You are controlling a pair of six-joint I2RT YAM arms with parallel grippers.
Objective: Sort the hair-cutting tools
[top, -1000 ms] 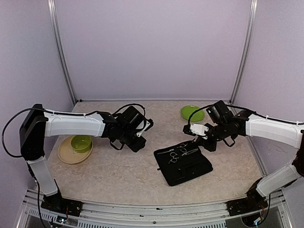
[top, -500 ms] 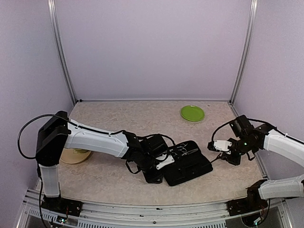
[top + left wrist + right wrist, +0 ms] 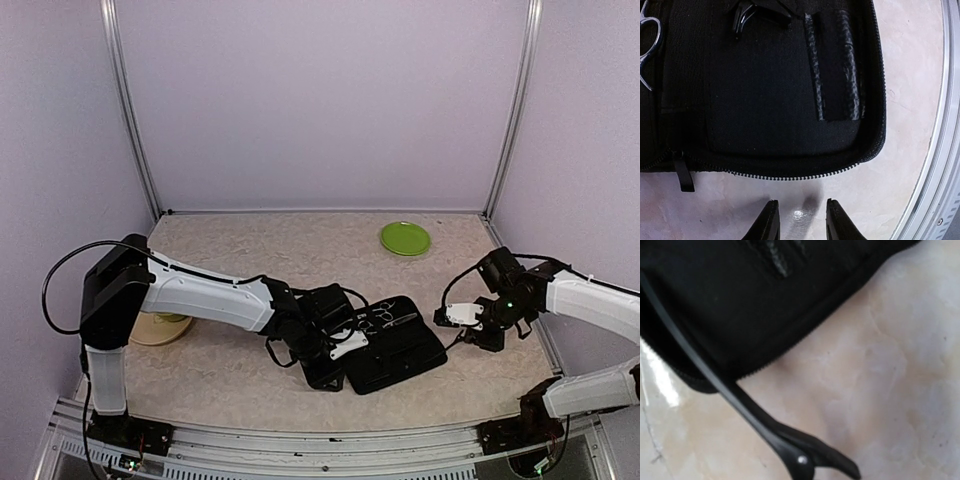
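The left pincer (image 3: 801,221) stands half open and empty above the bench (image 3: 905,100), just beside the black case (image 3: 765,100) where the silver scissors (image 3: 659,36) lie. The right pincer (image 3: 447,318) is clamped on a black hair clip (image 3: 735,395) over the case's edge.

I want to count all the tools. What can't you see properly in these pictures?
Scissors: left wrist view, cut off by the left edge.
Clip: right wrist view, blurred, running off the top-left edge; held or not, unclear.
Tan plate: top view, mostly behind the left arm.
Tools on the case: top view, too small to count.
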